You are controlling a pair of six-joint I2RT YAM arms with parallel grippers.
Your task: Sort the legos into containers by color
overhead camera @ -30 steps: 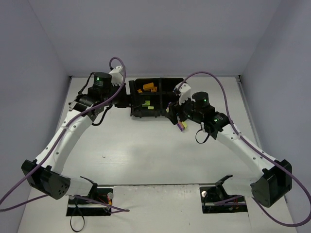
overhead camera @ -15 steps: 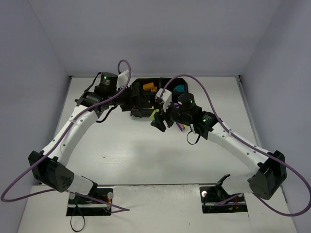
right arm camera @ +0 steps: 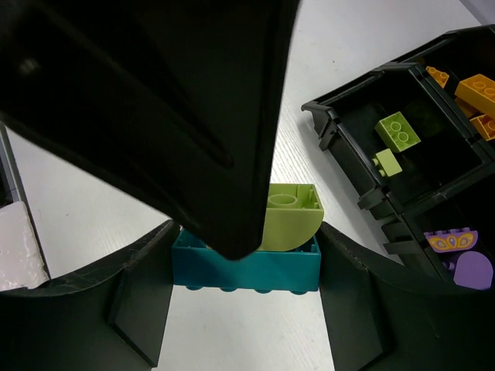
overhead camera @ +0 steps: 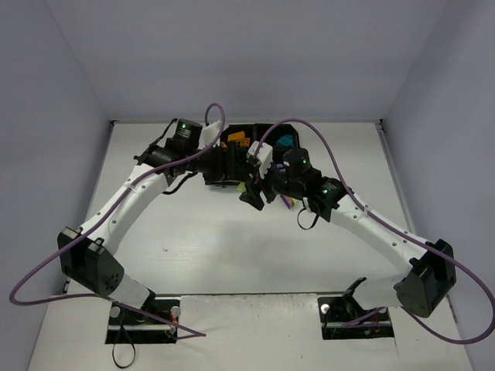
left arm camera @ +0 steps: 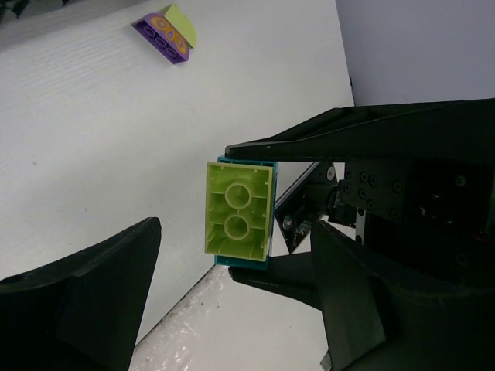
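Your right end effector is pinching a teal rectangular plastic brick by its short ends. A yellow-green plastic brick with one curved side is pressed onto it. You are most likely holding the pair up off the white surface because two colours stuck together cannot share a compartment, so a second grip is needed to pull them apart. That would explain why your left end effector is spread wide, with nothing clamped between its fingers. The yellow-green brick sits in line with the gap and touches neither finger, as far as the left wrist view shows. The black plastic four-compartment tray lies just beside the held pair. Its nearest compartment already holds two loose yellow-green bricks, so the top piece should have only a short way to go once freed. The teal one belongs in a different compartment.
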